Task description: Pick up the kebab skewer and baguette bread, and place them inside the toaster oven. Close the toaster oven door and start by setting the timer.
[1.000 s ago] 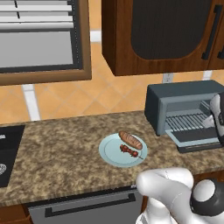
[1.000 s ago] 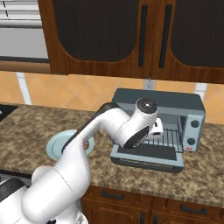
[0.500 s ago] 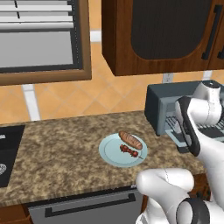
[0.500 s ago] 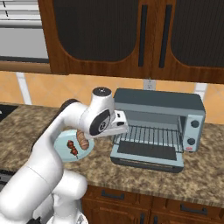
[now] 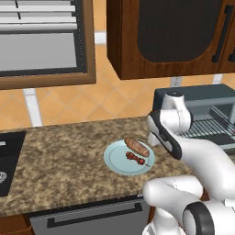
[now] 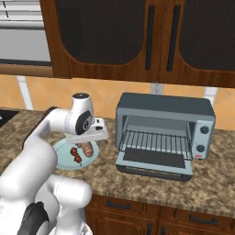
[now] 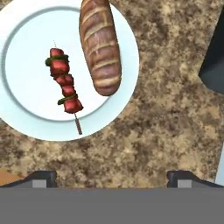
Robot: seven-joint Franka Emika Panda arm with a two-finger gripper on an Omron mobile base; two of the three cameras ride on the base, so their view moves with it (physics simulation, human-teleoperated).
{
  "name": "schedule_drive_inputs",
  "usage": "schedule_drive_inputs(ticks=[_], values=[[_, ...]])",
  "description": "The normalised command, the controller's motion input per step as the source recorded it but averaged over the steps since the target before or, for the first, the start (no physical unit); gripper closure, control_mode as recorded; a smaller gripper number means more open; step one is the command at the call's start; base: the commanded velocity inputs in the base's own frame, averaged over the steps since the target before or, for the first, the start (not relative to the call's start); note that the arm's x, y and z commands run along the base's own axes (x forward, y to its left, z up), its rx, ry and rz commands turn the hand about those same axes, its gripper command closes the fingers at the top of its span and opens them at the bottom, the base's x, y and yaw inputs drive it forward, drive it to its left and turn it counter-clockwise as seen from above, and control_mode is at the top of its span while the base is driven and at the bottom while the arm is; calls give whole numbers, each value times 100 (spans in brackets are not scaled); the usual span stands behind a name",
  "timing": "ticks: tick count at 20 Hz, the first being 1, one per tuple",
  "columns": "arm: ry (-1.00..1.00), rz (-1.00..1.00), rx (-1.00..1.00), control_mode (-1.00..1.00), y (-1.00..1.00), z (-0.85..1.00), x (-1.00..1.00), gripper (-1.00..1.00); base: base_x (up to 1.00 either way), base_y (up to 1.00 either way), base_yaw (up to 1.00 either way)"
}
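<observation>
Since a second ago, the white arm has swung away from the toaster oven [image 6: 164, 133] and over toward the plate [image 5: 115, 158]. Now the claw [image 7: 112, 177] hangs above the speckled brown counter [image 7: 166, 127], just past the plate's edge. Its two dark tips stand as far apart as they go, and nothing is between them. It holds nothing.

On the pale blue plate lie two foods, side by side. One is the kebab skewer [image 7: 64, 86], a thin stick with small red meat bits and a little green. Next to it is the baguette bread [image 7: 99, 45], a fat tan loaf with pale stripes on top. They lie close together, and from the hand view they do not seem to touch. One end of the bread reaches out over the plate's rim.

To the right of the plate sits the blue-grey toaster oven. Its toaster oven door [image 6: 153, 166] is folded down flat onto the counter, so you can see the wire rack [image 6: 158, 142] inside. Two round knobs [image 6: 203, 130] sit on its right side. Dark wooden cabinets [image 6: 137, 36] hang on the wall above.
</observation>
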Motion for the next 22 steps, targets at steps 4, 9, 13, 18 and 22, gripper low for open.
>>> schedule_drive_inputs(ticks=[4, 9, 13, 18, 22], values=[[0, 0, 3, -100, 60, -74, 32, -100, 0, 0, 0], [10, 0, 3, -100, 13, -24, 80, -100, 0, 0, 0], [8, 0, 0, -100, 9, -19, 76, -100, 0, 0, 0], [6, -3, 0, -100, 5, -25, 43, -100, 0, 0, 0], [6, -5, 0, -100, 7, -46, 16, -100, 0, 0, 0]])
